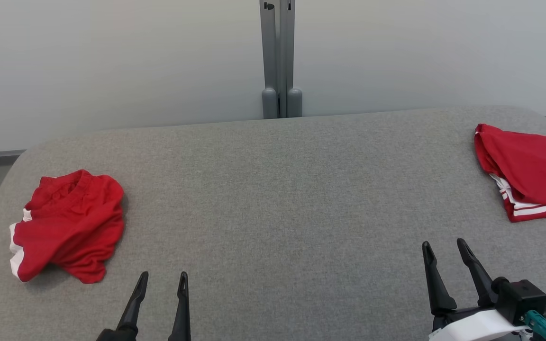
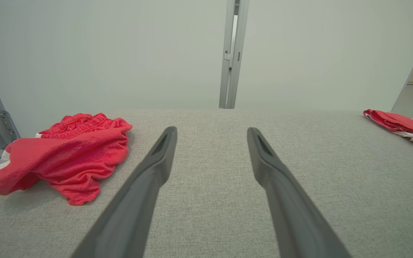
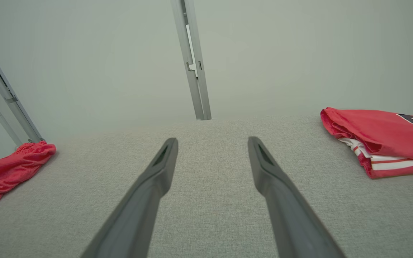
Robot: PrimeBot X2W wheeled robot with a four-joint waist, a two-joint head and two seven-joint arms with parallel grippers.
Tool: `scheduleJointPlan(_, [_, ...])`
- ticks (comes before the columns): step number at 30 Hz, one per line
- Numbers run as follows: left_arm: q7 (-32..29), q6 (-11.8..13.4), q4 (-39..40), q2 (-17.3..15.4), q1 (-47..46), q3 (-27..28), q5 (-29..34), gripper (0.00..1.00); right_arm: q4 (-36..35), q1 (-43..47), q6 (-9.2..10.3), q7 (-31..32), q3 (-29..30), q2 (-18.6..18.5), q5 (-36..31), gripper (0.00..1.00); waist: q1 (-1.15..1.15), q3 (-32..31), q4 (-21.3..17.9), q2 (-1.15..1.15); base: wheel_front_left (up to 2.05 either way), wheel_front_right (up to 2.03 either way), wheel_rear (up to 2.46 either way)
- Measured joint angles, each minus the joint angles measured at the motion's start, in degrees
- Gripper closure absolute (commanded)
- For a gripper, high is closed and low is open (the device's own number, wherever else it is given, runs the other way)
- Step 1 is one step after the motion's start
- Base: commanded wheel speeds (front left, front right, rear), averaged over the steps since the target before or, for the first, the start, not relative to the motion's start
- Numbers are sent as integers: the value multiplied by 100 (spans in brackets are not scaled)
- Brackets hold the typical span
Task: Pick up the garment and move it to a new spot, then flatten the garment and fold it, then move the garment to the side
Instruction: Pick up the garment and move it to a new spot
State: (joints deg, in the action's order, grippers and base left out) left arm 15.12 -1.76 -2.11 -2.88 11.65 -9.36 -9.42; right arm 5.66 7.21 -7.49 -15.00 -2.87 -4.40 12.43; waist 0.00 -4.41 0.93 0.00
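A crumpled red garment (image 1: 69,225) with white trim and an elastic waistband lies in a heap at the left of the grey table (image 1: 277,189); it also appears in the left wrist view (image 2: 63,156) and in the right wrist view (image 3: 7,170). My left gripper (image 1: 163,275) stands open near the front edge, to the right of the heap and apart from it, with nothing between its fingers (image 2: 156,161). My right gripper (image 1: 443,245) is open too, at the front right, empty, fingers (image 3: 267,168) pointing across the table.
A folded red jersey (image 1: 529,170) with white stripes and dark lettering lies at the table's far right, also in the wrist views (image 3: 378,138) (image 2: 403,127). A grey metal post (image 1: 280,57) rises behind the table's back edge against a pale wall.
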Motion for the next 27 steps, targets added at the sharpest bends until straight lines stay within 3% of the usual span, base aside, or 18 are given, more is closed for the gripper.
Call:
scheduleJointPlan(11, [1, -26, 73, 3, -202, -25, 159, 0, 13, 64, 0, 0, -32, 13, 12, 0, 0, 103, 357, 0, 0, 0, 0])
scheduleJointPlan(27, [1, 42, 134, 3, -331, 4, 140, 0, -93, 28, 0, 1, -241, -46, -33, 0, 0, 307, 1771, 0, 0, 0, 0])
